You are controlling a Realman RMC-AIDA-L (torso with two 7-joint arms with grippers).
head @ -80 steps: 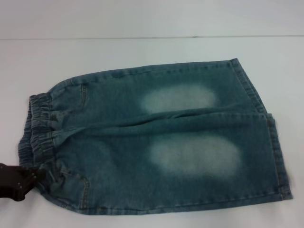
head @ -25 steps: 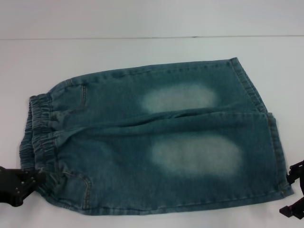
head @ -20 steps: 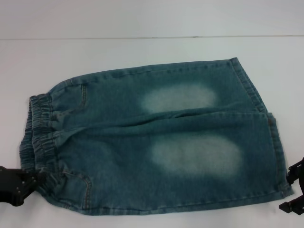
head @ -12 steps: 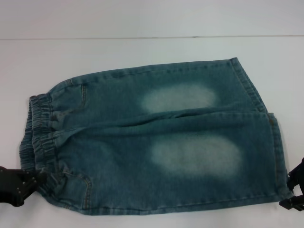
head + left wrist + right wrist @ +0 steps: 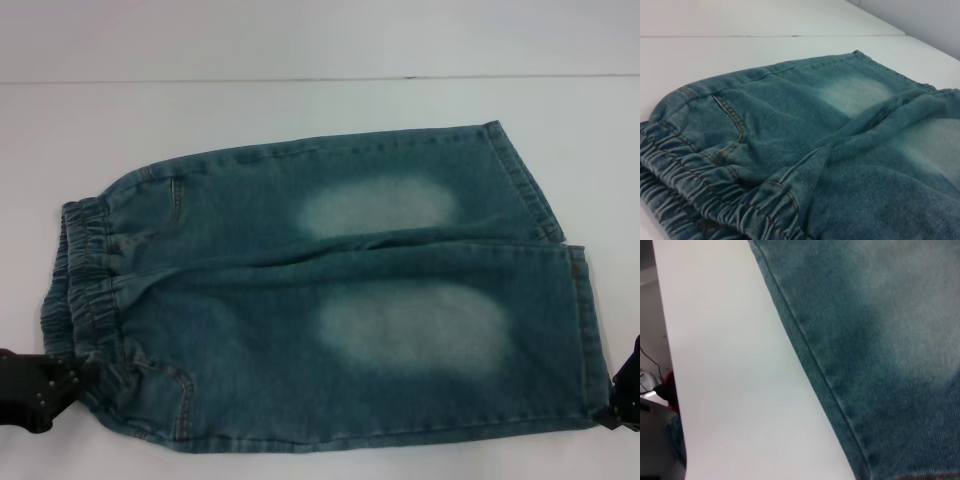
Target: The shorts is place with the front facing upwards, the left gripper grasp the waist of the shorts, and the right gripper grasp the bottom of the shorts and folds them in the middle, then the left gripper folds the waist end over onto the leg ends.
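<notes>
The shorts lie flat with the two pale oval patches facing up. The waist of the shorts is at the left and the bottom of the shorts at the right. My left gripper is at the near corner of the waistband, tapered to one tip and shut on the gathered denim there. The waist fills the near part of the left wrist view. My right gripper is closing at the picture's right edge, beside the near leg's hem corner. The right wrist view shows the shorts' stitched edge.
A white table carries the shorts, with bare surface on the far side and at both ends. Its back edge meets another white tabletop. In the right wrist view the table's edge drops off to dark clutter below.
The right gripper came into view at the lower right, now half out of the picture. The left gripper has stayed at the waist corner.
</notes>
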